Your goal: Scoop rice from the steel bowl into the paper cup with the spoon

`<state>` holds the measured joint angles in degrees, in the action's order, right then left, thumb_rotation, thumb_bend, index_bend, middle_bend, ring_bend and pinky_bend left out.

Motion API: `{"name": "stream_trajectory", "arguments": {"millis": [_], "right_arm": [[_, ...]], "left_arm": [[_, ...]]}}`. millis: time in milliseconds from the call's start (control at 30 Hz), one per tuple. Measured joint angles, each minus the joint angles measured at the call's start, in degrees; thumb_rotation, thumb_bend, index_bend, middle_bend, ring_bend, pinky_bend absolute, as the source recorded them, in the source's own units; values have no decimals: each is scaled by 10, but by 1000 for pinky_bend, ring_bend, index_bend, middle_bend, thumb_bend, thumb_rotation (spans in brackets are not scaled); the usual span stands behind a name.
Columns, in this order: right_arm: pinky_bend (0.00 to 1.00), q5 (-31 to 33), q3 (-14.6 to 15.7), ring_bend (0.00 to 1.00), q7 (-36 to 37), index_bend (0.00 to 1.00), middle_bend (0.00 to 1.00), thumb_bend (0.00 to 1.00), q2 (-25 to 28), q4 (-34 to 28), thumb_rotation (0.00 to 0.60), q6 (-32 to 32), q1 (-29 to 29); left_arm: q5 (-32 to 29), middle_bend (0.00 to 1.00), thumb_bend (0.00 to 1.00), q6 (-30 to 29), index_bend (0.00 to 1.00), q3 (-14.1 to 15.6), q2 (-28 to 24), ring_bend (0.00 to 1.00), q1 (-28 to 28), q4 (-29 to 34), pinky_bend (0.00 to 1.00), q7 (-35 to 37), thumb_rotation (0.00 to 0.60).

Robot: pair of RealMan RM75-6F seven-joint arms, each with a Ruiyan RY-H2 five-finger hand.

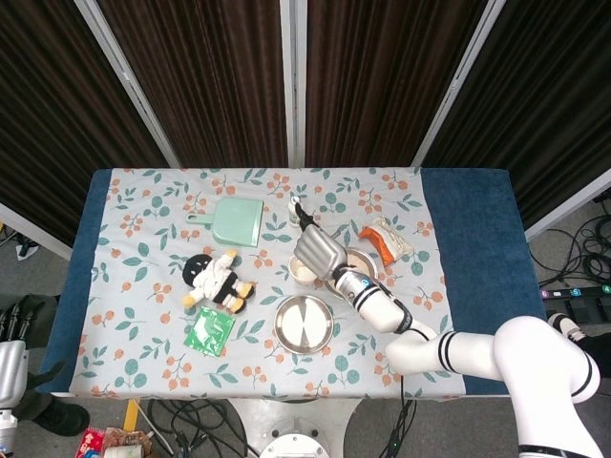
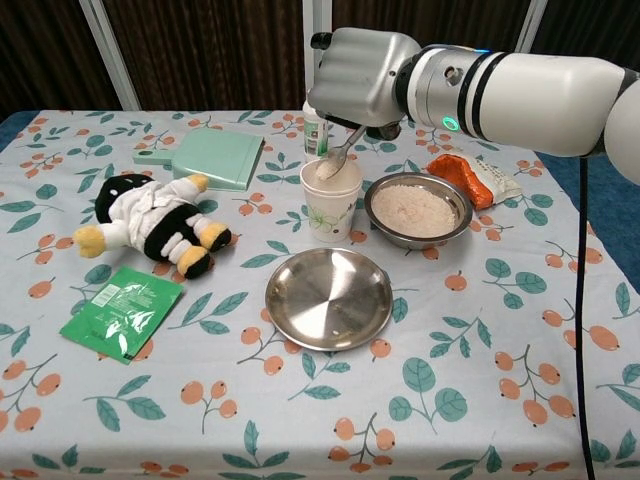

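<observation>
Dark curtains back a table under a floral cloth. Over the cup hangs the right hand, fingers curled around the handle of the spoon; its loaded bowl dips to the cup's rim, tilted so rice can slide off. Just beside the cup sits the bowl, keeping each carry short. The left hand barely shows at the head view's edge; its fingers cannot be told.

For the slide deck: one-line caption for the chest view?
Right hand tips the rice-laden spoon over the paper cup, beside the steel bowl.
</observation>
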<state>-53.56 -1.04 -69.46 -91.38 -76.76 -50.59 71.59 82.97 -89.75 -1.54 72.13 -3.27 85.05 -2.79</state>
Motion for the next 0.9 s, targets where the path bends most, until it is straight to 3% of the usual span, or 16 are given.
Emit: {"name": "stream_trajectory", "arguments": {"millis": [467, 900], "right_arm": [[0, -115, 46, 267, -71, 651, 614, 345, 14, 19, 600, 13, 25], [0, -116, 29, 267, -64, 652, 615, 345, 23, -9, 600, -13, -2]], "left_arm": [[-1, 122, 71, -5, 177, 1, 1, 60, -6, 1, 43, 1, 600], [4, 122, 70, -10, 177, 0, 0, 60, -7, 2, 43, 0, 600]]}}
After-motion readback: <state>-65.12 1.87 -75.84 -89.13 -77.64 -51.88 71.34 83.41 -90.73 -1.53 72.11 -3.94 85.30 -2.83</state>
